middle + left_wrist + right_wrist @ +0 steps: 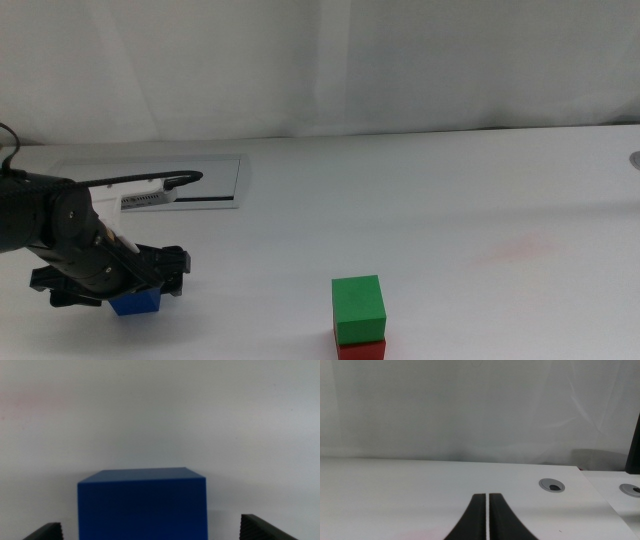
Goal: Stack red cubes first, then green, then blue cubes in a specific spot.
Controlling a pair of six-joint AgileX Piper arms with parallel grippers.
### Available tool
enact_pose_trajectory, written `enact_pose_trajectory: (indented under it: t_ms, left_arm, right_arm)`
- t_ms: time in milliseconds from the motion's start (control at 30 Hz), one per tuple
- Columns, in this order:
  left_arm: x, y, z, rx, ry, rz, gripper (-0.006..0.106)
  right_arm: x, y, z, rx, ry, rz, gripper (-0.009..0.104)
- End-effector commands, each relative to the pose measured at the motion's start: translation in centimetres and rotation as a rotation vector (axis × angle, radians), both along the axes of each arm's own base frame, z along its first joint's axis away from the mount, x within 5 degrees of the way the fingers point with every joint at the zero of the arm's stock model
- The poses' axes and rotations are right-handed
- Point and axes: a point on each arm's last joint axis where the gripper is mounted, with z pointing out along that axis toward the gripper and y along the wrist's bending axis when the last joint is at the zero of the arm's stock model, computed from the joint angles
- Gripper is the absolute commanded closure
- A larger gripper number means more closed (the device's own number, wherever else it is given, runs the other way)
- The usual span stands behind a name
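Note:
The green cube [358,307] sits squarely on the red cube [361,350] at the table's front, right of centre; only the red cube's top strip shows. The blue cube [135,302] stands on the white table at the front left. My left gripper [130,290] is lowered over it, open, with a jaw on each side. In the left wrist view the blue cube [142,505] sits between the two jaws with a gap on both sides. My right gripper [488,515] is shut and empty, out of the middle view, over bare table.
A flat silver-framed panel [215,180] lies at the back left behind the left arm. A cable grommet [635,158] sits at the table's right edge; two grommets [552,485] show in the right wrist view. A white curtain backs the table.

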Motion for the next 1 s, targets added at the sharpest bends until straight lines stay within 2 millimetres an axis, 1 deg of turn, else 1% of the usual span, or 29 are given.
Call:
enact_pose_trajectory:
  t_ms: [0,133,233,333,433,467,500,600,667,733,833,900,967]
  left_arm:
    - [0.3,-0.1,0.1,-0.011,-0.023,0.015,0.015]
    - [0.4,-0.2,0.1,-0.012,-0.036,0.013,0.027]
    - [0.5,-0.1,0.2,0.001,-0.047,0.007,0.039]
    - [0.6,0.0,0.2,0.012,-0.055,0.006,0.059]
    - [0.7,0.0,0.2,0.011,-0.061,0.005,0.08]
    - [0.7,0.0,0.2,0.01,-0.063,0.005,0.089]
    - [0.7,0.0,0.2,0.01,-0.063,0.005,0.103]
    - [0.9,0.0,0.7,0.014,-0.05,0.01,0.103]
    - [1.1,-0.1,1.7,0.017,-0.042,0.012,0.103]
    - [1.3,-0.4,3.4,0.016,-0.064,0.009,0.103]
    - [1.0,-1.5,6.4,0.009,-0.107,-0.017,0.103]
    - [0.3,-2.6,8.3,-0.006,-0.131,-0.025,0.103]
    - [-0.8,-3.8,10.2,-0.022,-0.14,-0.008,0.103]
  right_arm:
    - [-0.1,0.0,-1.2,-0.004,0.029,-0.004,0.098]
    - [-0.1,0.0,-1.2,-0.004,0.029,-0.004,0.098]
    - [-0.1,0.0,-1.2,-0.004,0.029,-0.004,0.098]
    - [-0.1,0.0,-1.2,-0.004,0.029,-0.004,0.098]
    - [-0.1,0.0,-1.2,0.001,0.029,-0.004,0.098]
    - [-0.1,0.0,-1.2,0.008,0.03,-0.005,0.098]
    - [-0.1,0.0,-1.2,0.019,0.03,-0.006,0.098]
    - [-0.1,0.0,-1.2,0.019,0.03,-0.006,0.098]
    - [-0.1,0.0,-1.2,0.019,0.03,-0.006,0.098]
    - [-0.1,0.0,-1.2,0.019,0.03,-0.006,0.098]
    - [-0.1,0.0,-1.2,0.019,0.03,-0.006,0.098]
    - [-0.1,0.0,-1.2,0.019,0.03,-0.006,0.098]
    - [-0.1,0.0,-1.2,0.019,0.03,-0.006,0.098]
